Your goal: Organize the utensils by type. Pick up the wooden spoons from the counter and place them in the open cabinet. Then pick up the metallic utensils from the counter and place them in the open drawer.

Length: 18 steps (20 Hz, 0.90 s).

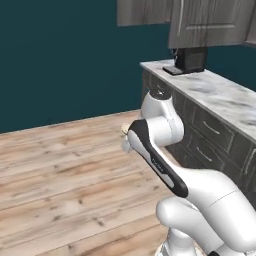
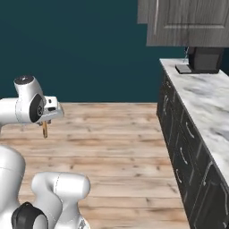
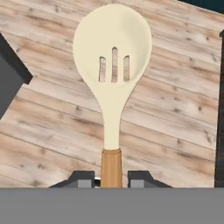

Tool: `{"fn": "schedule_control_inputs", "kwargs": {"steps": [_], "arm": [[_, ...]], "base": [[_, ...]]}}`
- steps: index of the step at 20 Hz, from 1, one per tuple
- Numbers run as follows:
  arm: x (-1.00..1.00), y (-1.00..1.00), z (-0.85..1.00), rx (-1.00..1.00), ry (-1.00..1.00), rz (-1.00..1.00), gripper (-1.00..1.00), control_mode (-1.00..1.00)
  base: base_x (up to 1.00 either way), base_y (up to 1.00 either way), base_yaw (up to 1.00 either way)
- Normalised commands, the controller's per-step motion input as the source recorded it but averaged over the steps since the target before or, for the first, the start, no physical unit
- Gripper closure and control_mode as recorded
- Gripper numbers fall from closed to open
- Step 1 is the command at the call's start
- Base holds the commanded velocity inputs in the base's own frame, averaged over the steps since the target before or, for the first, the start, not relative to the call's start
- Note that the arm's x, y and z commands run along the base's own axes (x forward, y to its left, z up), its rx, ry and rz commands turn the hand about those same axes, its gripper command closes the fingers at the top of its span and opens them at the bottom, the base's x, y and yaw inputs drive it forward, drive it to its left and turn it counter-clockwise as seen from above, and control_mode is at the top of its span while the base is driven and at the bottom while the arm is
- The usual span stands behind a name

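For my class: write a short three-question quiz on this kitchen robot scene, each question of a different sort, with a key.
1. True or false: the gripper is shut on a spoon.
2. What lies under the spoon's bowl in the hand view? A) the counter B) the wooden floor C) a sink
3. Fill in: the spoon's bowl has three ____ cut through it.

Key:
1. True; the tan handle sits between the two fingers.
2. B; the wooden floor shows behind it, while the counter stands off to the side.
3. slots
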Motion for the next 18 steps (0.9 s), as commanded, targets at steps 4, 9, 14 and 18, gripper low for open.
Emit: {"fn": "schedule_control_inputs", "kwargs": {"steps": [4, 9, 14, 18], "arm": [[0.0, 0.0, 0.0, 0.0, 0.0, 0.0, 1.0, 1.0], [0.0, 0.0, 0.0, 0.0, 0.0, 0.0, 1.0, 1.0], [0.0, 0.0, 0.0, 0.0, 0.0, 0.0, 1.0, 1.0], [0.0, 0.0, 0.0, 0.0, 0.0, 0.0, 1.0, 1.0]], "base": [[1.0, 0.43, -0.13], [1.0, 0.4, -0.13], [1.0, 0.38, -0.15], [1.0, 0.39, -0.21]]}}
